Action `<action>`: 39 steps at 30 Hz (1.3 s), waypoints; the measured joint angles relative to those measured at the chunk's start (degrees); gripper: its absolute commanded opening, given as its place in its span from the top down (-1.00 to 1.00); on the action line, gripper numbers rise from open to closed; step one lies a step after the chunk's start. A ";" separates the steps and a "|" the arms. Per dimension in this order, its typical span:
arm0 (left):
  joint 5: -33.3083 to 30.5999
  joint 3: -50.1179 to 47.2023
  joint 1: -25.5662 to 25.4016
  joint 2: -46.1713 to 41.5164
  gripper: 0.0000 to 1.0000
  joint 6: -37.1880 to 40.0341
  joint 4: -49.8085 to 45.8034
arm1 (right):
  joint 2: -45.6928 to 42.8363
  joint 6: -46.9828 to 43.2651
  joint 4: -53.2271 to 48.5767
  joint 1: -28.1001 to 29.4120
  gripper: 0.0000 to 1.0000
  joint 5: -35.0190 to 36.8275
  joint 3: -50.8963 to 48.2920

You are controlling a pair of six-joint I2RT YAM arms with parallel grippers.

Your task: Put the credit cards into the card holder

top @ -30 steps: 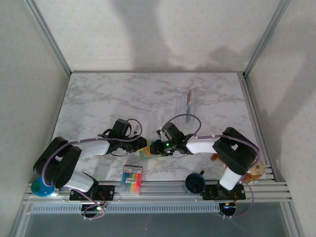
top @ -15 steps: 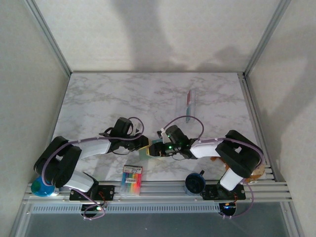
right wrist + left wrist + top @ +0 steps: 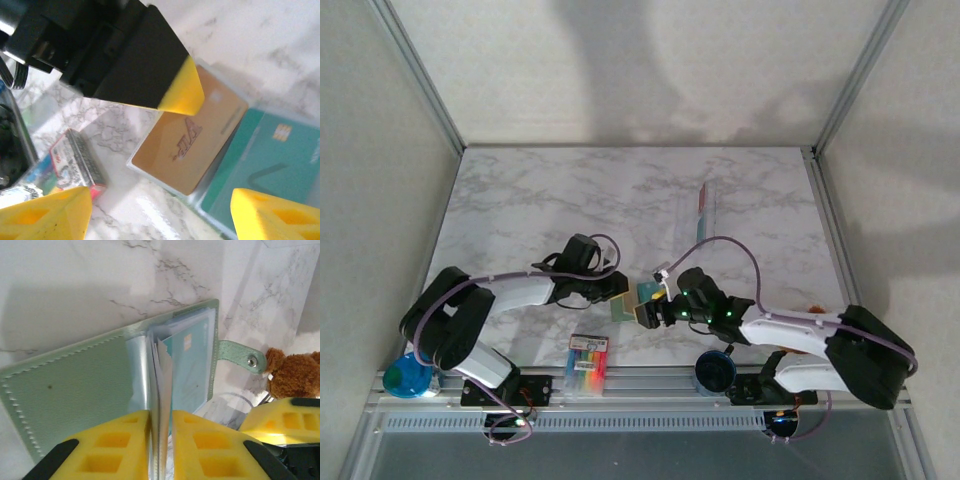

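The grey-green card holder [image 3: 85, 380] lies open on the marble, its snap strap [image 3: 240, 352] off to the right. My left gripper [image 3: 161, 440] is shut on a clear inner sleeve of it, holding the sleeve up on edge. A teal-blue credit card [image 3: 187, 365] sits in a sleeve behind. In the right wrist view a tan-gold credit card [image 3: 192, 135] lies in a clear sleeve beside the teal one [image 3: 265, 160]. My right gripper [image 3: 160, 220] stands open just before them, holding nothing. From above, both grippers [image 3: 617, 287] [image 3: 655, 308] meet at the holder [image 3: 638, 298]. A red and white card [image 3: 704, 200] stands far back.
The pack of coloured markers [image 3: 586, 362] lies near the front edge, between the arm bases. A dark blue round object [image 3: 715, 372] sits on the front rail and a teal one [image 3: 405, 378] at the left base. A brown teddy bear [image 3: 295, 372] lies at the right.
My right gripper has opened and drawn back toward the near right, leaving the tan-gold card in the sleeve. The left gripper stayed shut on the sleeve and shifted slightly right.
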 measured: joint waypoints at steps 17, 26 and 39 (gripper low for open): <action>-1.31 7.15 -4.15 3.21 0.51 -1.88 -1.70 | 6.08 7.87 -11.54 -20.26 -0.32 -9.88 1.16; -1.70 8.41 -4.96 6.16 0.56 -2.32 -1.31 | 5.55 7.43 -10.19 -20.26 -0.46 -16.13 1.14; -1.75 9.35 -5.11 7.13 0.57 -2.25 -1.55 | 5.03 9.75 -11.34 -16.46 0.33 -20.61 3.65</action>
